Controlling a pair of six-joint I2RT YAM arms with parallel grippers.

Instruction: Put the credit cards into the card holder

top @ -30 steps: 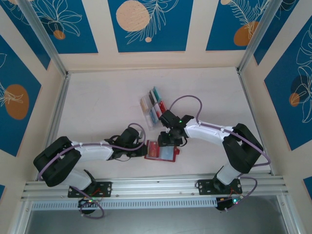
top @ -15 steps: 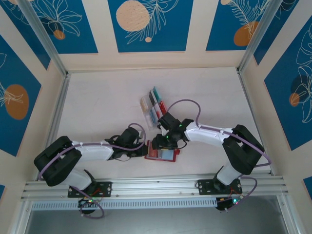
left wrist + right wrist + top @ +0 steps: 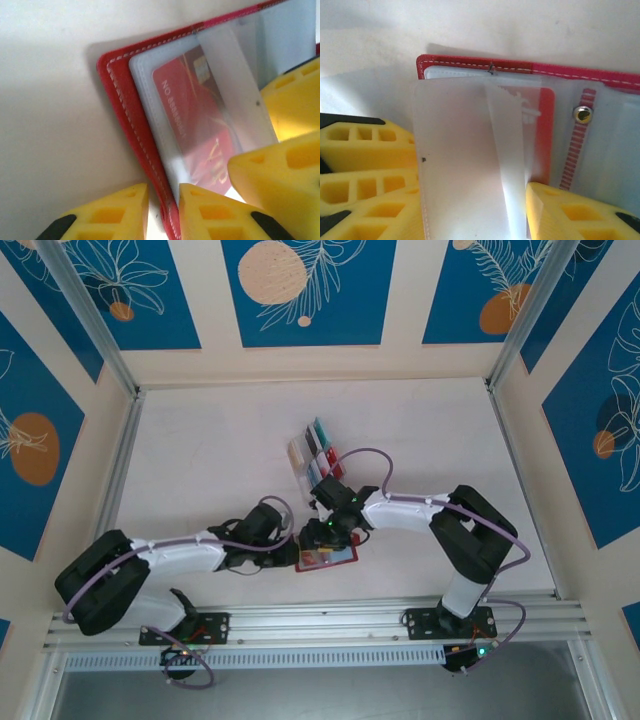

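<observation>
Wallet: the red wallet (image 3: 338, 561) lies open on the white table (image 3: 220, 460), close to the front edge, between the two arms and just in front of the rack.
Inside the wallet: clear plastic sleeves line the inner page, and white stitching runs along the red border.
Red card: one red card (image 3: 192, 120) with a chip sits inside a sleeve, flat against the page.
Clear flap: one see-through flap (image 3: 465, 165) stands lifted off the page, partly covering the red card in the right wrist view.
Stud: a small metal stud (image 3: 583, 114) sits on a red-and-white striped tab, just right of the red card.
Left gripper: the left gripper (image 3: 164, 200) straddles the wallet's stitched outer edge. Its yellow fingers are slightly parted, and a sliver of table shows between one finger and the leather, so it clamps nothing.
Right gripper: the right gripper (image 3: 321, 537) is down on the wallet's inner page, its fingers well apart with the lifted flap lying across the gap. Whether the flap presses on either finger cannot be told.
Other cards: the remaining cards (image 3: 316, 445), in mixed colours, stand in the clear rack (image 3: 303, 478) just behind the wallet.
</observation>
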